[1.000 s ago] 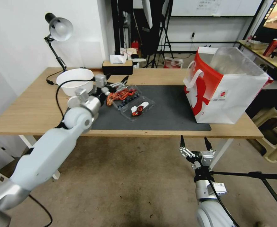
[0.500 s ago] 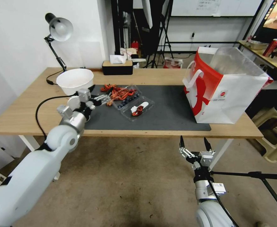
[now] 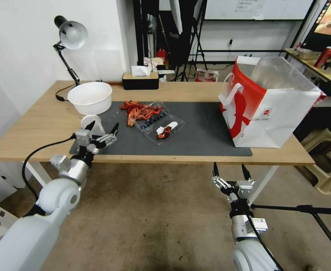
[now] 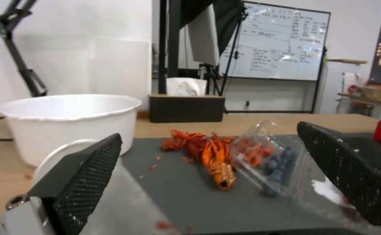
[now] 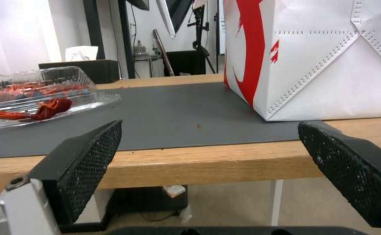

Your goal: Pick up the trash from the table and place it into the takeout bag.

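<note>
White bowl (image 3: 90, 97) far left on the table (image 3: 37, 124), upright, mouth up. Just near of it, left gripper (image 3: 102, 130) at the mat's (image 3: 203, 128) near-left corner, fingers spread, nothing between them. Red crayfish shells (image 3: 135, 110) heaped right of the bowl, touching two clear trays (image 3: 161, 124) lying side by side, long axes running from near-left to far-right. Takeout bag (image 3: 271, 109) upright at far right, mouth up, small red logo unreadable. Right gripper (image 3: 228, 170) below the near edge, parted, empty.

Nothing really readable: small red logo on the takeout bag (image 3: 266, 111) and the whiteboard (image 4: 274, 42) scribbles look too blurry, I think.
</note>
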`<state>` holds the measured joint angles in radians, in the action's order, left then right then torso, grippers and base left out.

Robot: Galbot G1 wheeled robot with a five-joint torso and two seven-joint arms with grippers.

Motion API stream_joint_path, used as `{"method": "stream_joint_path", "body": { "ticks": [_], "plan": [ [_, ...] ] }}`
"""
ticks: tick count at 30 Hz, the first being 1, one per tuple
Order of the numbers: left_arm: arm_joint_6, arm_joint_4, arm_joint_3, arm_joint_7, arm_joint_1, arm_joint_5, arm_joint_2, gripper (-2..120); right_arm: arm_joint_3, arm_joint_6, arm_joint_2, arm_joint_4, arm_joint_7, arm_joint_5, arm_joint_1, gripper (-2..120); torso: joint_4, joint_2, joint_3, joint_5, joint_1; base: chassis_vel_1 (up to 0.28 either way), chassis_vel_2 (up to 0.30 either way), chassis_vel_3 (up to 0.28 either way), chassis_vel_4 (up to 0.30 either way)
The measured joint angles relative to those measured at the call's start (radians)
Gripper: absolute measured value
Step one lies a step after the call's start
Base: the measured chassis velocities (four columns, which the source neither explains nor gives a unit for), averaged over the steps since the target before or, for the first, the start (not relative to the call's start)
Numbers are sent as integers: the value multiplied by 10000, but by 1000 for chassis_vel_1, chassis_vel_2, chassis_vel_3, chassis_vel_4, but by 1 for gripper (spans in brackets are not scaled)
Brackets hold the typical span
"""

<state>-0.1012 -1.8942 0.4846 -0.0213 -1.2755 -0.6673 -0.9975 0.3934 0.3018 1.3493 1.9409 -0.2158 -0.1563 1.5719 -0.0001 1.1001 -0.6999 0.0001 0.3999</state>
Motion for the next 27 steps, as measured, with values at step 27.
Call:
{"method": "stream_joint_path", "body": {
  "ticks": [27],
  "plan": [
    [-1307, 167, 932, -285, -2273, 1363, -1325, 100, 17, 87, 88, -24, 4, 27, 131, 100, 0, -1, -1, 0, 2, 0, 0, 0, 0]
  ]
}}
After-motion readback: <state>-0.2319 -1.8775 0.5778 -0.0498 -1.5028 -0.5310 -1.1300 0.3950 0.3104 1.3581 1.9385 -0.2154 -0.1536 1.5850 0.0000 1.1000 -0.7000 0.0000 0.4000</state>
